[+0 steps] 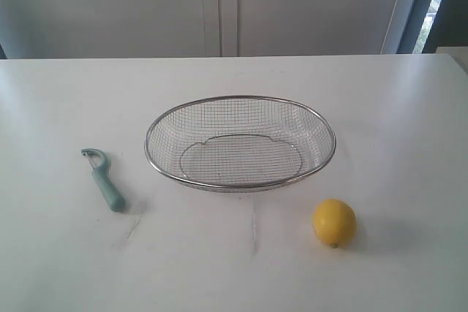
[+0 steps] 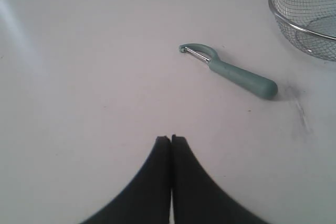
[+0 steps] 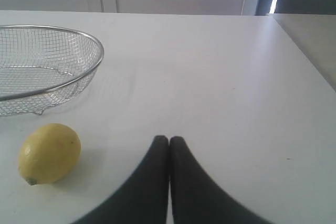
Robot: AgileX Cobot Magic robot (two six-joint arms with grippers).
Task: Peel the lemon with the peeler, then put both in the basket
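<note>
Where left fingers point(image 2: 152, 182), pressed together, face peeler point(image 2: 228, 69), right fingers point(image 3: 152, 182), likewise, face bare worktop.

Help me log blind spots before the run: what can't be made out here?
- Left hand, right hand: wrist views' edge cuts all but the fingertips; absent from exterior view.
- Basket: cropped by the frame edge in both wrist views.
- Peeler blade: too small in exterior view.

You've got a bright yellow lemon point(image 1: 334, 222), a pale teal-green peeler point(image 1: 104, 180), a silver grid-mesh basket point(image 1: 240, 97), a white worktop point(image 1: 58, 107), and a black left tool point(image 2: 171, 139) and right tool point(image 3: 168, 140).
</note>
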